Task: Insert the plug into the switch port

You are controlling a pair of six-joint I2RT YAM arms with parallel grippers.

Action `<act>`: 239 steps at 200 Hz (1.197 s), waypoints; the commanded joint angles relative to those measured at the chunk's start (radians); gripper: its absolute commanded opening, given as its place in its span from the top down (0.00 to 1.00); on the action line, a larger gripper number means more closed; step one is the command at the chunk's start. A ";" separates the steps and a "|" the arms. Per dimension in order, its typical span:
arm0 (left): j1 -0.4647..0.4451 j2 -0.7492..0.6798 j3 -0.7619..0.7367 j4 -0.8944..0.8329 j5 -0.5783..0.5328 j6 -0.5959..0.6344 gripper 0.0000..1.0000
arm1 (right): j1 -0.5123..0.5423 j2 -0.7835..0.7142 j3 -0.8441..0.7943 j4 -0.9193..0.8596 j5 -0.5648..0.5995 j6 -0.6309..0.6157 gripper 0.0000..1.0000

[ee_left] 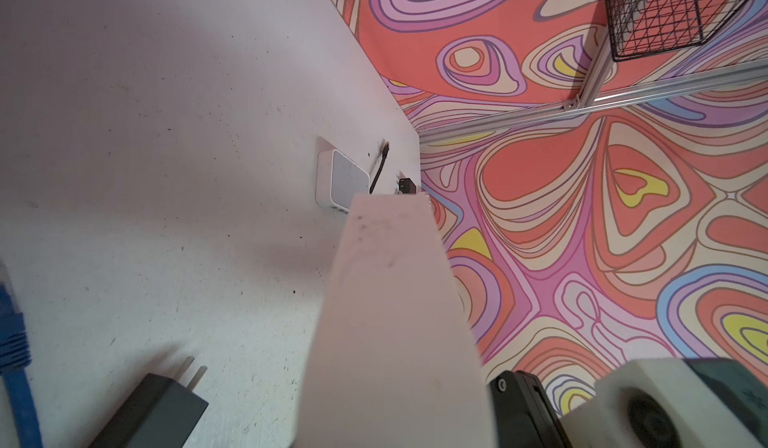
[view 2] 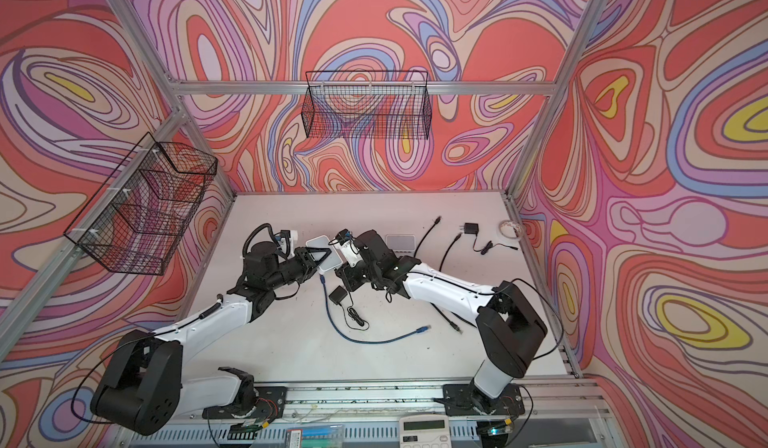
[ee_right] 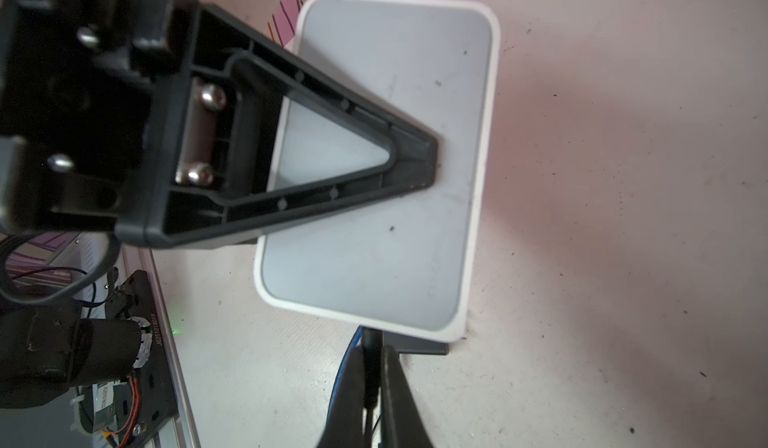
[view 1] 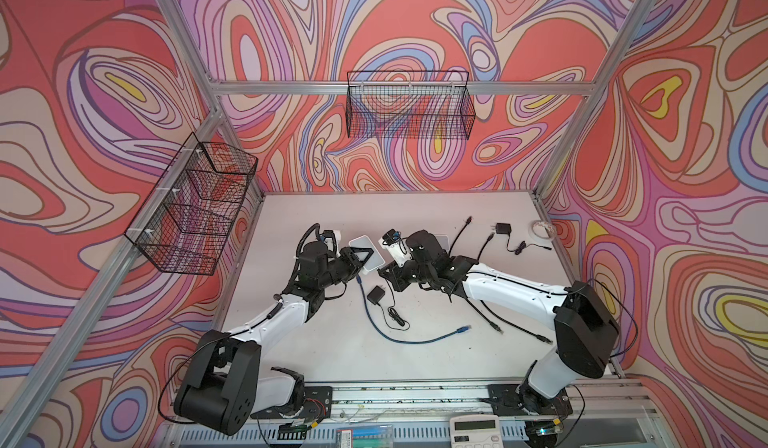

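Near the middle of the desk [view 1: 415, 363], my two arms meet at the switch [view 1: 365, 243]. The left tool [view 1: 371, 253] is clenched on it. One black triangular finger [ee_right: 332, 95] lies flat across its grey top face, and the other is hidden underneath. The white box hangs clear of the desk and casts a soft shadow below.

Through the right wrist camera I see the right tool [ee_right: 372, 356] pinched tight on a thin black plug [ee_right: 370, 339], whose tip meets the switch edge facing that arm. I cannot tell whether it is seated in a port, because the port face is turned away from every camera.

A blue cable [view 1: 461, 329] lies below the switch and trails across the desk. It passes a black adapter [view 1: 377, 294] lying just beside it.
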 commanded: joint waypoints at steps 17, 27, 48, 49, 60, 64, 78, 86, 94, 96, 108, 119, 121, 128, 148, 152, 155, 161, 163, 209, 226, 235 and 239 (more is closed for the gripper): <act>-0.036 -0.033 -0.028 -0.049 0.188 0.014 1.00 | -0.002 -0.029 0.065 0.196 0.051 -0.004 1.00; -0.037 -0.031 -0.030 -0.046 0.195 0.012 1.00 | -0.002 -0.029 0.063 0.207 0.058 -0.002 1.00; -0.036 -0.042 -0.035 -0.051 0.208 0.015 1.00 | -0.002 -0.029 0.051 0.225 0.062 0.001 1.00; -0.036 -0.042 -0.035 -0.052 0.208 0.016 1.00 | -0.003 -0.029 0.051 0.226 0.062 0.001 1.00; -0.036 -0.049 -0.035 -0.065 0.215 0.024 1.00 | -0.002 -0.029 0.048 0.231 0.064 -0.003 1.00; -0.036 -0.053 -0.036 -0.070 0.218 0.026 1.00 | -0.002 -0.029 0.048 0.232 0.068 -0.005 1.00; -0.037 -0.059 -0.036 -0.076 0.228 0.031 1.00 | -0.002 -0.028 0.050 0.236 0.071 -0.011 1.00; -0.037 -0.061 -0.036 -0.075 0.238 0.033 1.00 | -0.002 -0.028 0.054 0.242 0.069 -0.013 1.00; -0.037 -0.062 -0.035 -0.080 0.242 0.034 1.00 | -0.002 -0.024 0.059 0.246 0.067 -0.014 1.00; -0.037 -0.063 -0.035 -0.081 0.245 0.035 1.00 | -0.002 -0.024 0.061 0.247 0.067 -0.013 1.00; -0.037 -0.066 -0.033 -0.095 0.251 0.048 1.00 | -0.002 -0.019 0.070 0.252 0.069 -0.014 1.00; -0.038 -0.074 -0.038 -0.097 0.249 0.053 1.00 | -0.002 -0.019 0.078 0.257 0.074 -0.014 1.00; -0.038 -0.075 -0.039 -0.099 0.250 0.053 1.00 | -0.002 -0.020 0.077 0.259 0.076 -0.014 1.00; -0.037 -0.079 -0.042 -0.098 0.251 0.053 1.00 | -0.002 -0.023 0.075 0.270 0.075 -0.012 1.00; -0.038 -0.085 -0.051 -0.080 0.258 0.051 1.00 | -0.003 -0.029 0.069 0.303 0.065 -0.006 1.00; -0.038 -0.085 -0.051 -0.080 0.262 0.054 1.00 | -0.002 -0.029 0.068 0.306 0.064 -0.006 1.00; -0.037 -0.085 -0.051 -0.082 0.265 0.057 1.00 | -0.002 -0.029 0.068 0.307 0.063 -0.006 1.00; -0.037 -0.085 -0.050 -0.091 0.268 0.063 1.00 | -0.001 -0.030 0.066 0.305 0.064 -0.008 1.00; -0.037 -0.086 -0.050 -0.092 0.270 0.066 1.00 | -0.002 -0.030 0.066 0.303 0.067 -0.008 1.00; -0.038 -0.097 -0.050 -0.145 0.292 0.110 1.00 | -0.005 -0.041 0.074 0.285 0.071 -0.026 1.00; -0.038 -0.097 -0.052 -0.148 0.301 0.121 1.00 | -0.005 -0.049 0.074 0.281 0.074 -0.032 1.00; -0.038 -0.097 -0.053 -0.149 0.302 0.126 1.00 | -0.005 -0.052 0.076 0.274 0.081 -0.037 1.00; -0.037 -0.097 -0.053 -0.150 0.303 0.127 1.00 | -0.006 -0.052 0.077 0.272 0.082 -0.038 1.00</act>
